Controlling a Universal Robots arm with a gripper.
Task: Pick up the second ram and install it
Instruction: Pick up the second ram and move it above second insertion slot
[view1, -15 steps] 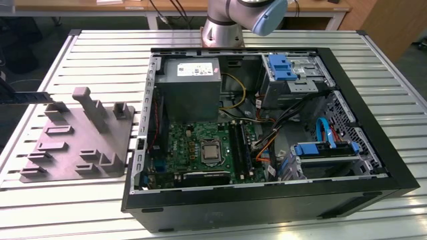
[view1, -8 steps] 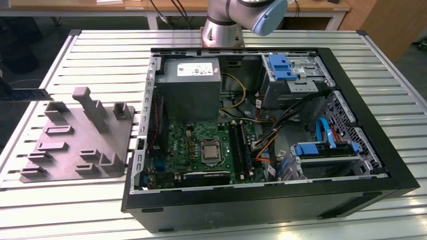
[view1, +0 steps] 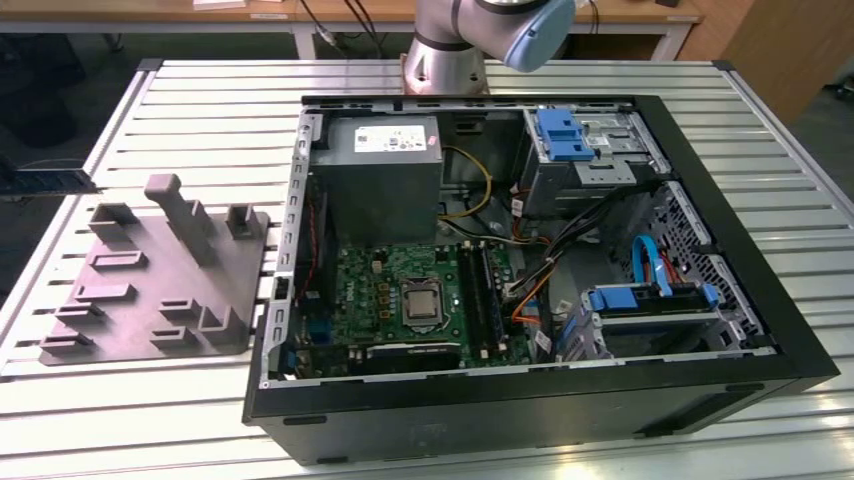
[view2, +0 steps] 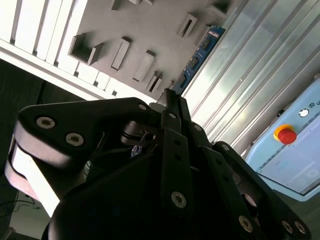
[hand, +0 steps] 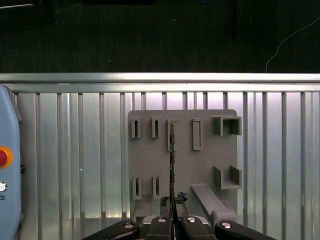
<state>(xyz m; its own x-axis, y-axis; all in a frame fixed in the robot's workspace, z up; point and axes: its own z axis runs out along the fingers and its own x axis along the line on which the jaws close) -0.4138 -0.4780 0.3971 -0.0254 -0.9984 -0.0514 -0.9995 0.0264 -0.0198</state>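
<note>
Looking at both wrist views, you will find the gripper (hand: 172, 201) clamped on one end of the second ram (hand: 172, 160), its two fingertips (hand: 164, 200) pressed against the strip's flat faces with no gap showing. In the first wrist view the ram runs edge-on as a thin dark line straight out from the jaws, over the grey fixture plate (hand: 182, 172). Its far end lines up with one of the plate's slots, though you cannot tell from there whether it touches.

In the second wrist view the gripper (view2: 172, 102) holds the same ram (view2: 200, 52), which shows its blue-green face and black chips.

In the exterior view the ram (view1: 54, 183) lies level at that view's left edge. There it sits left of the fixture plate (view1: 147, 300) and well apart from the open computer case (view1: 534, 400) on the slatted table (view1: 120, 420).

As for writing, the grey power supply (view1: 380, 170) carries a white label (view1: 395, 142), and its print cannot be made out. The ram has pale markings near its far end, equally unreadable. A pale blue pendant (view2: 300, 165) with a red button (view2: 286, 135) has small marks beside a white knob, and you cannot read those either.
</note>
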